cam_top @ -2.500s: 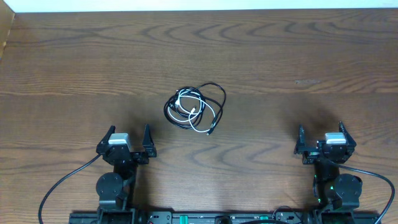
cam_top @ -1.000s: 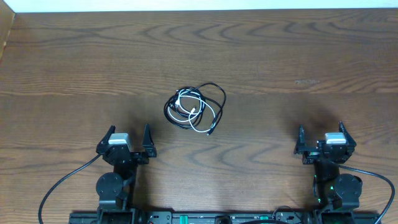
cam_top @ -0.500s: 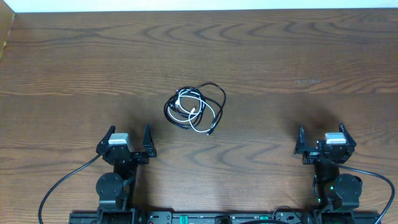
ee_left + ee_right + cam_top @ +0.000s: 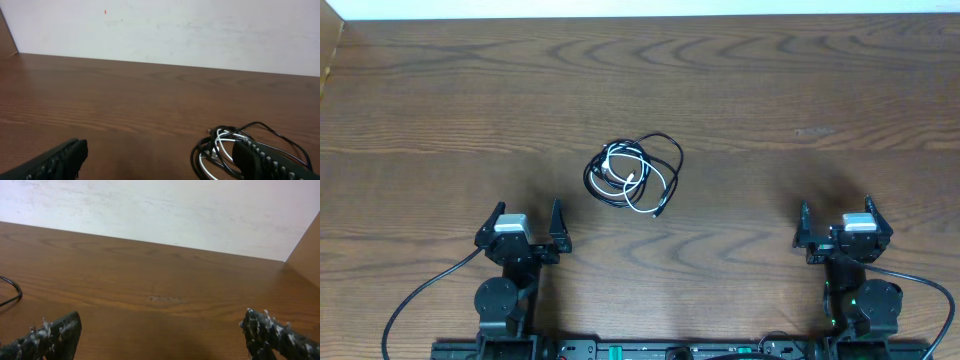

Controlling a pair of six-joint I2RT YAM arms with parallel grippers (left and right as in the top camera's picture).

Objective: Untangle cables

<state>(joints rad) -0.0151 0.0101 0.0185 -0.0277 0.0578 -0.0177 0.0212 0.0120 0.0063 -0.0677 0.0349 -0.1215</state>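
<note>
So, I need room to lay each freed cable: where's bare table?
Bare wood: the far half of the table beyond the cables, both flanks of them, and the strip between the left claw and right claw. Only the centre tangle is crowded.

Light is soft, even and moderately bright from above: the table [image 4: 740,90] has a faint sheen toward its far edge but no hard glare, and dim, fuzzy shadows lie just beyond the left gripper [image 4: 528,210] and right gripper [image 4: 836,208]. Overhead view is sharp, and the cables [image 4: 632,175] are crisp with almost no shadow. Wrist views are softer and slightly grainy, with the near fingers [image 4: 55,160] dark and blurred at the bottom edge and the white wall [image 4: 200,30] bright but not blown out.
</note>
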